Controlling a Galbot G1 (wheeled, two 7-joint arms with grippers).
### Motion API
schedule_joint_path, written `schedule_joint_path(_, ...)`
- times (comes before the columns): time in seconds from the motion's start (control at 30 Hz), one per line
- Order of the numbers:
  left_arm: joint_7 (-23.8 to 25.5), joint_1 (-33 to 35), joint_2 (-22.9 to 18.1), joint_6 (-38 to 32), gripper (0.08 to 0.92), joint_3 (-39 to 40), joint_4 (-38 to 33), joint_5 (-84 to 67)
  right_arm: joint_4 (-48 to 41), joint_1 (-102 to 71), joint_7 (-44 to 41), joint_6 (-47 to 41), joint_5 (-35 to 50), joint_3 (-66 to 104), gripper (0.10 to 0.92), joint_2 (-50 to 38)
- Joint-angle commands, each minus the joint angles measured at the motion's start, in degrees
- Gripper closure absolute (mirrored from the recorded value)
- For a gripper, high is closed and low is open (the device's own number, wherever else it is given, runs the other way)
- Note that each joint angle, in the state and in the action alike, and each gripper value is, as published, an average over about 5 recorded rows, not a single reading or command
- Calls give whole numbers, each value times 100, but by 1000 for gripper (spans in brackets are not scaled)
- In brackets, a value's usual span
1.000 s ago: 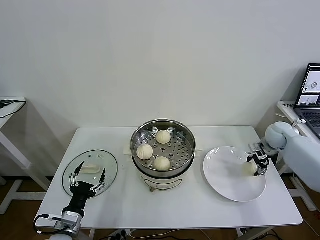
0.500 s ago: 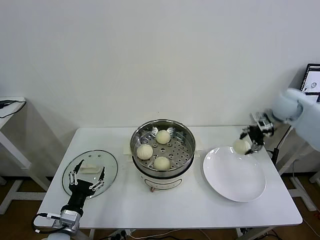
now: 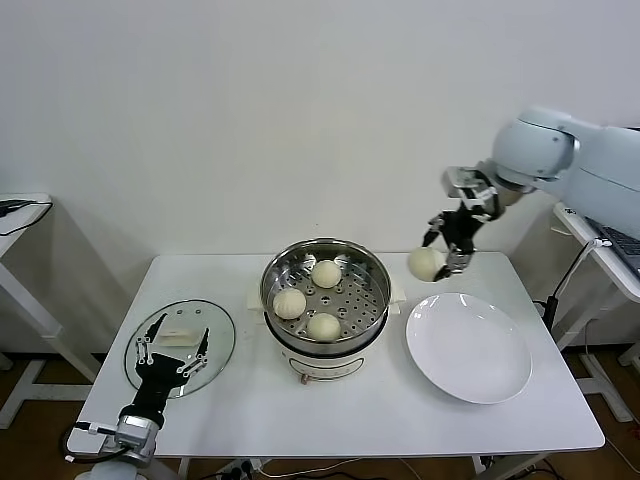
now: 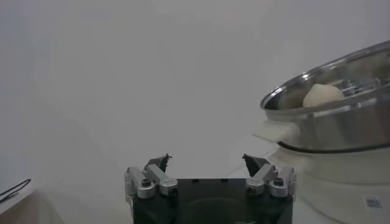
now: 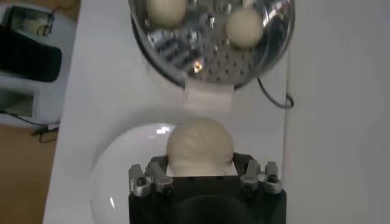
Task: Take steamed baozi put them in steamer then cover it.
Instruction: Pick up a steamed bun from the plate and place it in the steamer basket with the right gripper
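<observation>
Right gripper (image 3: 447, 257) has come up off the white plate (image 3: 468, 347) since a second ago and swung in toward the pot; it now hangs in the air between the plate and the steamer (image 3: 326, 295), above the table (image 3: 400, 410). Fingers are clamped on the fourth baozi (image 3: 426, 263), partly closed around it, bun sitting snug between the pads in the right wrist view (image 5: 200, 145). Plate has nothing on it now.

Three baozi in the steamer on the perforated tray: one at the back (image 3: 326, 273), one on the robot's left side (image 3: 289, 303), one at the front (image 3: 323, 326). None touching each other.

Cover (image 3: 181, 344) lies flat on the table to the left of the steamer, white handle up. Left gripper (image 3: 166, 351) sits well up over its near edge, jaws spread wide, holding nothing; its position barely changed.
</observation>
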Motion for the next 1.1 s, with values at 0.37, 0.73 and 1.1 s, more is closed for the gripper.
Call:
schedule_joint_path(0.37, 22, -8, 22, -9, 177, -111, 36, -63, -857, -908, 273, -540, 145, -154, 304, 1986)
schedule_joint_path(0.73, 37, -20, 28, -4, 177, -154, 124, -84, -1470, -1450, 190, -446, -444, 79, 304, 2095)
schedule_joint_path(1.1, 46, 2, 31, -19, 177, -167, 145, -100, -1712, -1669, 207, -447, -626, 147, 304, 2230)
